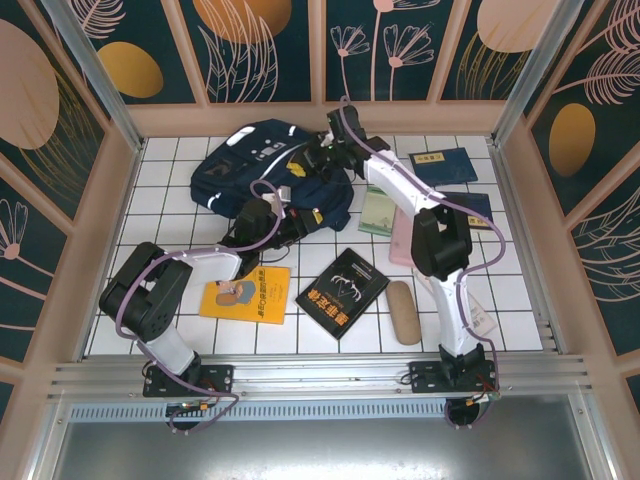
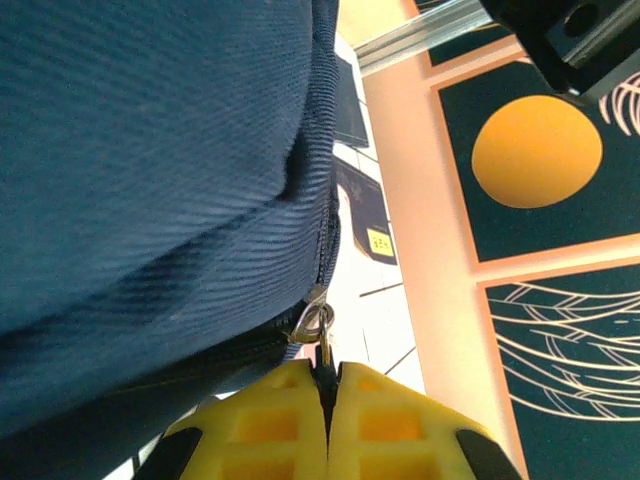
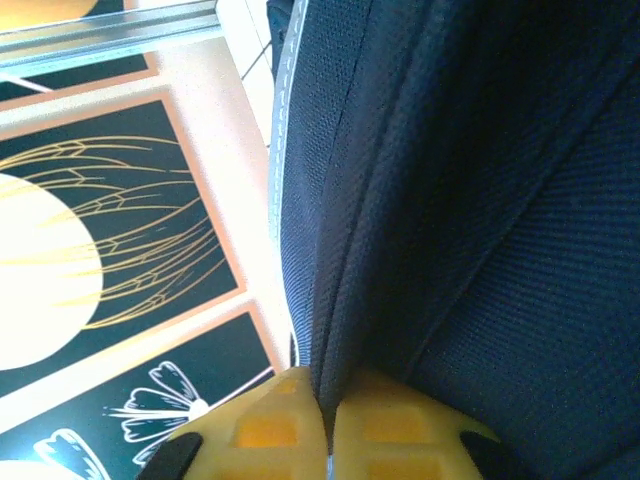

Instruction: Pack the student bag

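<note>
The student bag, a large navy backpack, lies at the back of the tiled table. My left gripper sits at its near edge; in the left wrist view its yellow fingers are shut on the metal zipper pull of the bag. My right gripper is at the bag's right side, and the right wrist view has its yellow fingers shut on a fold of the bag's navy fabric.
A yellow book and a black book lie near the front, with a tan pencil case to their right. A green notebook, a pink item and two blue books lie right of the bag.
</note>
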You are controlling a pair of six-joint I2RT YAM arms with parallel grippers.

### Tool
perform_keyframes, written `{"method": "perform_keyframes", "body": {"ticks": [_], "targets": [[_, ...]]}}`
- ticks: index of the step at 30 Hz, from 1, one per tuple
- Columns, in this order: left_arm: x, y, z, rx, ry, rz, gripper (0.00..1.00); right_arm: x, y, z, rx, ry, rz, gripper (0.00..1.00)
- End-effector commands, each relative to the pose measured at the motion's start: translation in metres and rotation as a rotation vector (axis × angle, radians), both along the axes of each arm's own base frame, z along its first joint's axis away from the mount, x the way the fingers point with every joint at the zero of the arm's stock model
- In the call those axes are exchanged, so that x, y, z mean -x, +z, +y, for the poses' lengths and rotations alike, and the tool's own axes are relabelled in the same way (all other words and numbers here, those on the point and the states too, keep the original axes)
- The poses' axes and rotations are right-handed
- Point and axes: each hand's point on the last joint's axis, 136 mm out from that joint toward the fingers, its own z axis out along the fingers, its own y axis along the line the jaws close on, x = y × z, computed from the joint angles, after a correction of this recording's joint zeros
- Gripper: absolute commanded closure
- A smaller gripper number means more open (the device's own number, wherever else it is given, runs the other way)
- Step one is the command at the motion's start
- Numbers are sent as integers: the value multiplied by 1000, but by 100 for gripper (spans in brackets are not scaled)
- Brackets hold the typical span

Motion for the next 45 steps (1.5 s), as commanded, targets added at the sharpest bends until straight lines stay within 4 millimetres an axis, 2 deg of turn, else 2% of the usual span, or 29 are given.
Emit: {"method": "perform_keyframes", "body": {"ticks": [1,5,8,9,12,14,18,20,22,27,28,29,34,36,40,42,44,45], "targets": [[11,9,-18,27,-57,19,98,16,-4,23,0,57,-50,72],[18,-4,-7,-37,-37,43,100,16,-1,0,85,9,-108,48],[25,-9,-1,-84,-44,44,100,17,-1,-26,155,-19,-152,40],[27,-10,1,-103,-47,40,100,20,0,-31,172,-18,-170,39],[30,-13,7,-157,-50,31,100,9,2,-69,223,-64,-226,39],[33,-17,9,-186,-61,30,100,4,2,-86,242,-74,-265,40],[40,-21,12,-230,-91,29,100,-8,1,-110,296,-60,-341,41],[43,-23,15,-252,-99,24,100,-22,-11,-125,371,-52,-357,41],[46,-22,16,-267,-109,18,100,-35,-23,-132,364,-36,-338,41],[50,-15,17,-279,-136,2,100,-70,-50,-124,287,28,-303,38],[51,-13,17,-282,-139,-4,100,-77,-54,-119,268,44,-306,37],[51,-10,17,-281,-141,-10,100,-83,-57,-111,236,65,-308,27],[54,-2,19,-285,-148,-30,100,-101,-89,-83,116,148,-257,24],[55,0,19,-285,-149,-38,100,-99,-104,-78,90,165,-230,24],[57,1,17,-273,-168,-39,100,-82,-135,-63,70,207,-185,25],[58,2,15,-269,-177,-40,100,-73,-143,-51,50,244,-180,29],[59,1,15,-274,-185,-42,100,-66,-147,-40,35,268,-177,38],[59,0,15,-278,-188,-40,100,-65,-149,-38,35,269,-177,46]]}}
